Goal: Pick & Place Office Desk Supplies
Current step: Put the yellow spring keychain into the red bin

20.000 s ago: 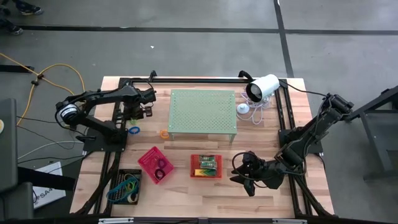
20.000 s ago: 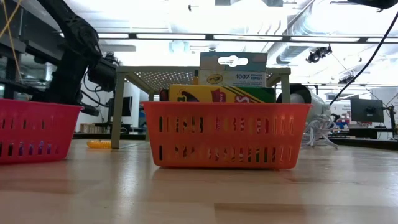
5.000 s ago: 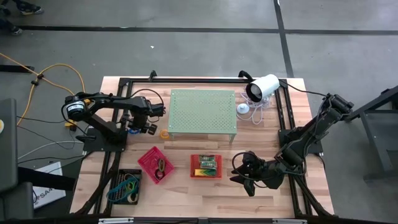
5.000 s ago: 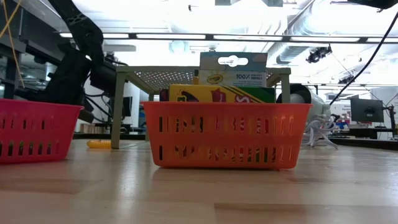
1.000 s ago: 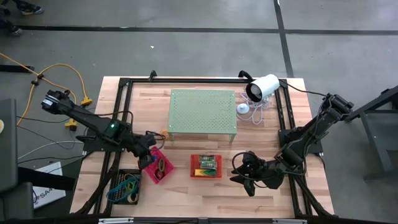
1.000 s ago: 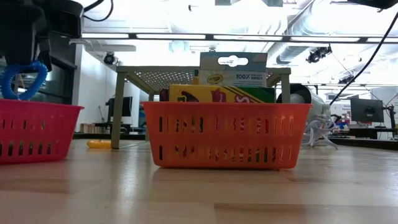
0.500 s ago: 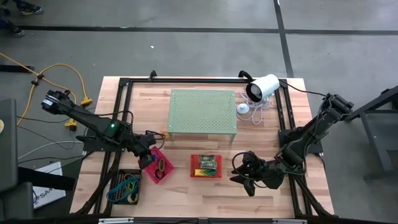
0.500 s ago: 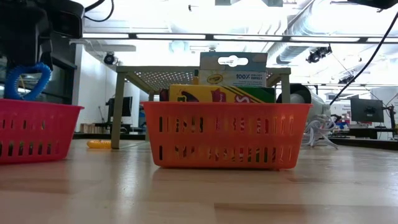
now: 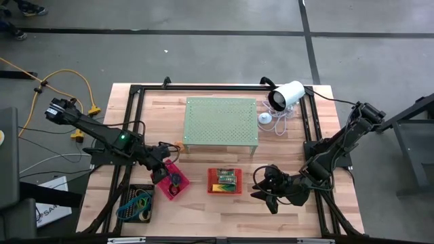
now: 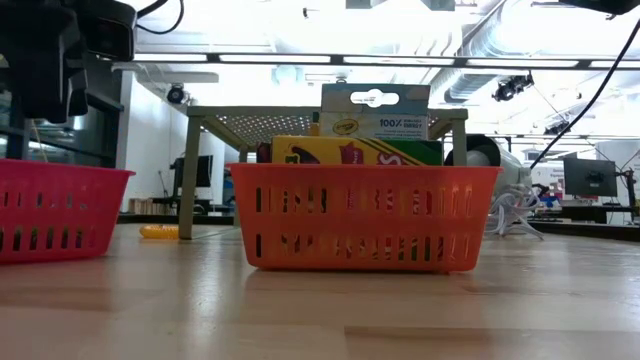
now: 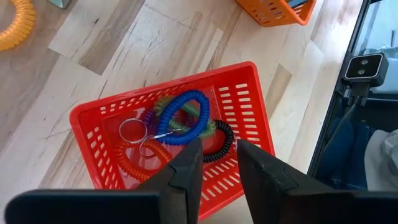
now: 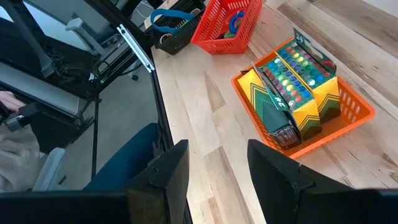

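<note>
Just beyond the dark left hand, a red slotted plastic basket holds a blue coiled loop, an orange coil, a black coil and a green one. The bench is pale striped wood.

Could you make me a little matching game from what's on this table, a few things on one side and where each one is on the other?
Things:
1. blue coil loop
2. crayon boxes
3. yellow coil ring
4. left gripper

Places or states:
A. on the bare wood, outside any basket
B. inside the pink basket
C. open, above the pink basket
D. inside the orange basket

Pairs: 1-B, 2-D, 3-A, 4-C
</note>
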Motion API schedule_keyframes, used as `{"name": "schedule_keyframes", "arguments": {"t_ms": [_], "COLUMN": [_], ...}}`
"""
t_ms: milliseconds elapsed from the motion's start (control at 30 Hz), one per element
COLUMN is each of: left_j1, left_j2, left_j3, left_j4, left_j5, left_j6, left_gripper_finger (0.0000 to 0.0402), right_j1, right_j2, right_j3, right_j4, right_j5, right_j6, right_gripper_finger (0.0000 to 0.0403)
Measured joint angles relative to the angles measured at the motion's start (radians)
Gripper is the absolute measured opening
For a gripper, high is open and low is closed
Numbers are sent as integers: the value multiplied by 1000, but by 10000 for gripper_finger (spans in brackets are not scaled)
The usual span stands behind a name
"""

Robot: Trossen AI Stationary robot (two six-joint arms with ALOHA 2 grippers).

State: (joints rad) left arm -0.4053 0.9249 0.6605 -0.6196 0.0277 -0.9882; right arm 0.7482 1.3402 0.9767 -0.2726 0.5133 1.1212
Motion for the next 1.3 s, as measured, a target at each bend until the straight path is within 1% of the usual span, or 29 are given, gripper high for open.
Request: {"name": "schedule_keyframes", "arguments": {"t_ms": [300, 400, 633, 733, 800, 933, 1167, 1300], "left_j1": [0, 6, 106, 156, 187, 234, 261, 262], "left_j2": [0, -3, -40, -45, -47, -47, -47, -46], "left_j3": [0, 0, 0, 0, 0, 0, -4, -14], "left_j4": [0, -4, -92, -114, -119, -117, -117, -117], "left_j5": [-1, -31, -148, -183, -200, -237, -246, -314], "left_j6": [0, -2, -119, -167, -171, -116, 100, 206], "left_gripper_finger": [97, 97, 97, 97, 97, 97, 97, 97], "right_j1": [0, 0, 0, 0, 0, 0, 0, 0], "right_j2": [0, 0, 0, 0, 0, 0, 0, 0], "right_j3": [0, 0, 0, 0, 0, 0, 0, 0], "right_j4": [0, 0, 0, 0, 0, 0, 0, 0], "right_j5": [0, 0, 0, 0, 0, 0, 0, 0], "right_j6": [0, 0, 0, 0, 0, 0, 0, 0], "right_gripper_finger": [151, 150, 150, 150, 150, 150, 150, 150]}}
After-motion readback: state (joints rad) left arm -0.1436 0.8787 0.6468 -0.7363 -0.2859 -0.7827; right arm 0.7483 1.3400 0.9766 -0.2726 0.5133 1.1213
